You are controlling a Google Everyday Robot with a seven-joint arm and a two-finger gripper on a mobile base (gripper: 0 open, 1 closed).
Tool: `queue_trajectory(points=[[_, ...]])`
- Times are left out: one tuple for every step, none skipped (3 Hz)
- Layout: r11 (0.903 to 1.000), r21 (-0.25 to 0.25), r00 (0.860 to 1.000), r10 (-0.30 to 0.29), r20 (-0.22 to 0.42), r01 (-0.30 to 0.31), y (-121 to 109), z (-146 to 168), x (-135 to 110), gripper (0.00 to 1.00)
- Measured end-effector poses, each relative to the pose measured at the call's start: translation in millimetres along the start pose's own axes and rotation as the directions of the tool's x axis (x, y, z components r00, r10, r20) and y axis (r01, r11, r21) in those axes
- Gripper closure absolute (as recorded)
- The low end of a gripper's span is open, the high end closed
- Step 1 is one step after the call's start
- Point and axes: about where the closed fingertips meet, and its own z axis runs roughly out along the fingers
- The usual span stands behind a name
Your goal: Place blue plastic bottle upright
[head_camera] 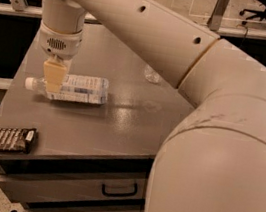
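The blue plastic bottle [80, 89] lies on its side on the grey table [120, 121], left of the middle, with its white cap [29, 82] pointing left. My gripper [53, 77] hangs straight down from the wrist and sits at the bottle's neck end, just right of the cap, covering part of the bottle. The blue-and-white label shows to the right of the gripper.
A small clear bottle [152, 74] lies further back on the table, partly behind my arm. A dark snack bag [3, 139] lies at the front left corner. A drawer handle [119, 191] is below the table's front edge. My large arm fills the right side.
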Motion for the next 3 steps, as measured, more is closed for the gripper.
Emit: queue_trajectory(points=[[1.0000, 0.008, 0.989, -0.004, 0.148, 0.003, -7, -26, 7, 1.00], [0.9989, 0.014, 0.921, 0.036, 0.387, -0.045, -25, -71, 38, 1.00], [0.9944, -0.009, 0.792, 0.089, 0.604, -0.105, -40, -110, 79, 1.00]])
